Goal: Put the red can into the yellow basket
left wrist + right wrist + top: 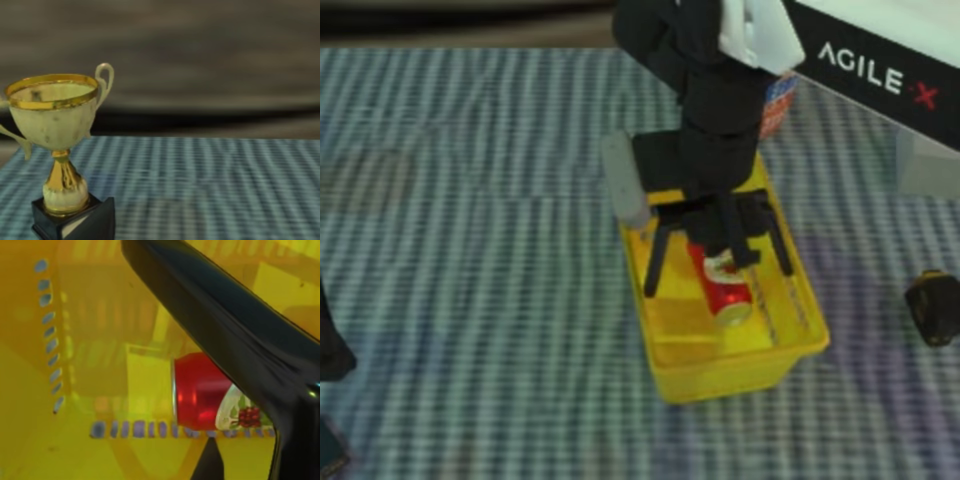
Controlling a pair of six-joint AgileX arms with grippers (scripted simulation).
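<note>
- Striped blue-grey cloth covers the table [470,300], its weave running in fine pale bands from edge to edge.
- The yellow basket [665,335] sits right of the table's middle, a rectangular plastic tub with smooth glossy walls; the right wrist view shows rows of small slots along its sides.
- Thin black handles [657,258] slant across the basket's opening.
- The red can [723,288] lies on its side on the basket floor, a slim metal cylinder with a silver end and a white label patch; it is inside the basket, toward its right wall.
- The right gripper [715,235] hangs over the basket's far half, just above the can. One dark glossy finger [235,340] crosses in front of the can in the right wrist view; whether the jaws are apart or closed cannot be told, nor whether they touch the can.
- An orange-and-blue cup [778,100] peeks out behind the right arm, beyond the basket's far edge.
- The left arm [332,345] is parked at the table's left edge.
- A gold trophy [55,135] with a cream bowl, curled handles and a black square base fills the left wrist view.
- A small black object [934,307] rests near the table's right edge.
</note>
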